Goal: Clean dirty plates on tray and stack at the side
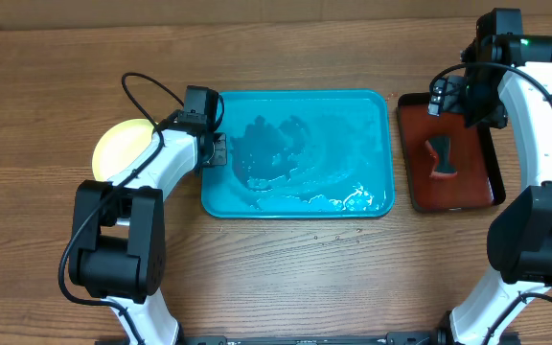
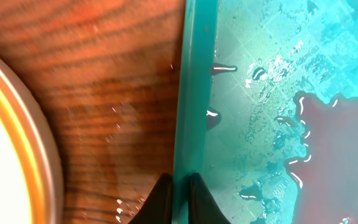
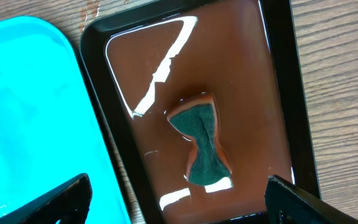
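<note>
1. At far left, your plates (image 1: pixel 121 144) appear stacked on the table (image 1: pixel 286 278), just beside the tray (image 1: pixel 353 134).
2. Your left gripper (image 2: pixel 179 198) pinches the tray's left rim. Tilt it and the pooled water (image 2: pixel 340 155) could spill towards the stack.
3. Your right gripper (image 3: pixel 178 198) hangs spread wide over the sponge (image 3: pixel 201 146) in the red tray (image 3: pixel 278 93).

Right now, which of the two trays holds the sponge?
The smaller dark red tray, black-rimmed, on the right: the green sponge lies in it. The turquoise tray holds only water.
</note>
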`<state>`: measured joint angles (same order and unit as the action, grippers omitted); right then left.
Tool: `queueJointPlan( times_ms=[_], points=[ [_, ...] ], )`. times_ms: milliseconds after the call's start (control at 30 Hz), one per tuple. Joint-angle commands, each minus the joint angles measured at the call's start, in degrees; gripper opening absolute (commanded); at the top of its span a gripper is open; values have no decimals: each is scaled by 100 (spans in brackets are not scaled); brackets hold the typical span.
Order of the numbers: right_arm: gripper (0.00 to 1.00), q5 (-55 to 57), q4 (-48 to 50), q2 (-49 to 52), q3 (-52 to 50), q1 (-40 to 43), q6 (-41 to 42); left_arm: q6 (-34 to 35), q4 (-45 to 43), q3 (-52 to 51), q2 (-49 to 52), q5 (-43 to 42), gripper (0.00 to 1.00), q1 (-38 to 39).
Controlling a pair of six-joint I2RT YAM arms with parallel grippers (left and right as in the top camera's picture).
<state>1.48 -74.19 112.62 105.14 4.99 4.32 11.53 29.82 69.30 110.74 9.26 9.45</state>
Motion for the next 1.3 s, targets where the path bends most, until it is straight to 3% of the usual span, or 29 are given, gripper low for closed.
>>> queueJointPlan(
  times_ms=[0,100,167,267,433,567,900,1267],
  points=[
    [91,-31,13,-20,101,17,35,-232,9,-170,127,479,8,-48],
    [91,-33,13,-20,101,17,35,-210,70,-168,127,461,39,-48],
    [91,-33,15,-20,101,17,35,-208,249,-109,109,463,54,-48],
    [100,-33,9,-24,107,17,37,-184,804,197,66,466,68,-48],
    [100,-33,13,-188,111,17,37,-122,1873,1150,-120,466,81,-48],
    [100,-33,33,-466,111,17,35,-122,2647,2063,-306,463,99,-48],
    [100,-33,13,-1436,111,17,37,-122,3954,3930,-1021,422,100,-42],
    [100,-31,61,-2798,111,17,37,-122,3917,4107,-2468,424,100,-42]
  ],
)
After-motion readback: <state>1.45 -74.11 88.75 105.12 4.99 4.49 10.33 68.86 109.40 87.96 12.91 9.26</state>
